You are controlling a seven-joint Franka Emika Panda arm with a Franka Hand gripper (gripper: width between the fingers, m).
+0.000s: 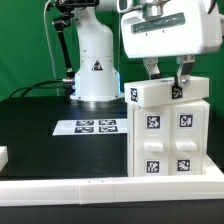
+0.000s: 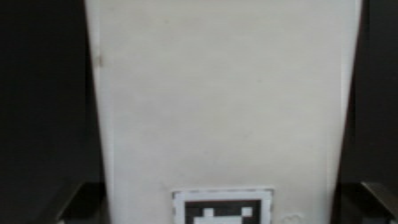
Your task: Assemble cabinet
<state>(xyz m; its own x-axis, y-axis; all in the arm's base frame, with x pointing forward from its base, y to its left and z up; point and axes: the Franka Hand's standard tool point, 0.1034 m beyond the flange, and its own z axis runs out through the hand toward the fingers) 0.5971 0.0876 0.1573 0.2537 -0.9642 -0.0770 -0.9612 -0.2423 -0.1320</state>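
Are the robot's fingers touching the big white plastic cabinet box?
They are gripping its loose top piece. In the exterior view the fingers hold the white piece lying on top of the big white plastic cabinet box; the wrist view shows that piece between them.

A robotics lab: green backdrop [image 1: 25, 40], black table [image 1: 40, 125], tagged marker board [image 1: 88, 127]

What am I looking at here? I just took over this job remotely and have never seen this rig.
The exterior view is from a camera off the arm. The white block at top is the arm's two-finger gripper, its dark fingers reaching down around the loose white top piece on the cabinet, a large white plastic box with tagged square fronts, standing on the black table. It grips the top piece. The flat white marker board with printed tags lies beside it; behind stands the white robot pedestal. The wrist view looks from the arm's wrist straight onto the white top piece.
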